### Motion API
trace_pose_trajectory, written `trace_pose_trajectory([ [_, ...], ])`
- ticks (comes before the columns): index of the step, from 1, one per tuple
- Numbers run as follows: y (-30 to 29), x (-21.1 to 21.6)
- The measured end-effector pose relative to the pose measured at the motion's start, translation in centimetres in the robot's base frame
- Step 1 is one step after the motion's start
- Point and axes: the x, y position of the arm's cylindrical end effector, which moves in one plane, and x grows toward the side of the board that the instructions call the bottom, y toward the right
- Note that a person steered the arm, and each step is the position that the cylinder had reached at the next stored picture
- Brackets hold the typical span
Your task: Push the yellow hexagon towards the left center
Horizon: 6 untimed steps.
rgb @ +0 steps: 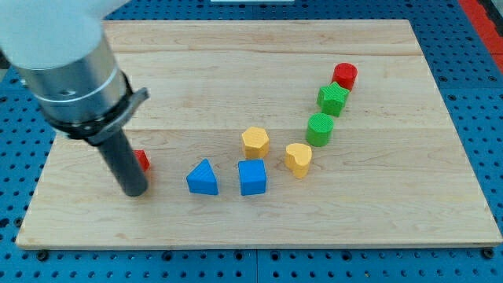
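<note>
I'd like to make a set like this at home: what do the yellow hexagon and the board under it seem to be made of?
The yellow hexagon looks like matte plastic, possibly 3D-printed: flat even colour, no grain, no shine. The board looks like pale unvarnished wood: long grain lines and plank seams show. My tip is far to the view's left of the hexagon, beside a partly hidden red block.

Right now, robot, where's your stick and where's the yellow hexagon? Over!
My tip down at the view's left, beside a half-hidden red block. Yellow hexagon mid-board, untouched, well to the tip's right. Blue triangle lies between them, lower down.
</note>
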Motion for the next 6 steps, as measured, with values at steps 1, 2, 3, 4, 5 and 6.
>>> trace_pose_trajectory([
  [1, 4.4, -3.5],
  [2, 9.3, -6.8],
  [3, 12.6, -12.1],
  [4, 17.0, -13.5],
  [5, 20.0, -10.5],
  [6, 19.0, -5.7],
])
